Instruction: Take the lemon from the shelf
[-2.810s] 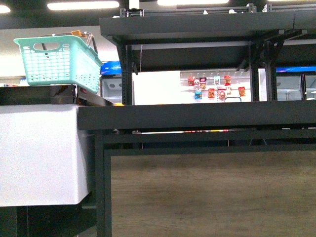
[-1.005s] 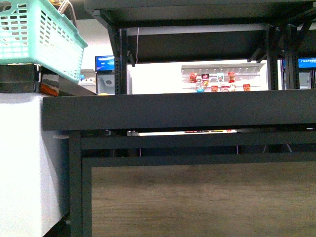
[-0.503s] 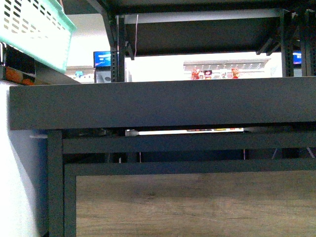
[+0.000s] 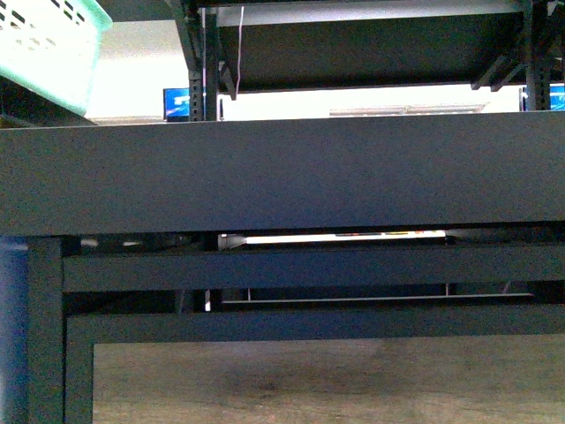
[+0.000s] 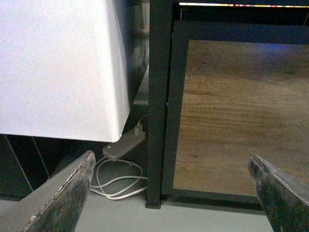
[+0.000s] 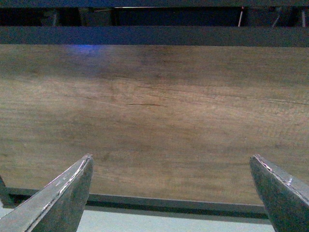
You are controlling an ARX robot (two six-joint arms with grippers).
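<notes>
no lemon shows, probably hidden on the shelf [image 4: 282, 172] tray behind its dark front lip; left gripper [image 5: 170, 155] and right gripper [image 6: 171, 157] both gape wide, low by the wood panel [image 6: 154, 121]; the fruit should be firm, waxy, light, best pinched across its middle.

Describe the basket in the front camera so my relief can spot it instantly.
Start at the shelf, whose wide dark tray edge spans the front view. Above its left end, cut off by the picture's corner, is the basket. It is mint-green plastic with slotted holes, the only green, perforated thing among the black metal.
</notes>
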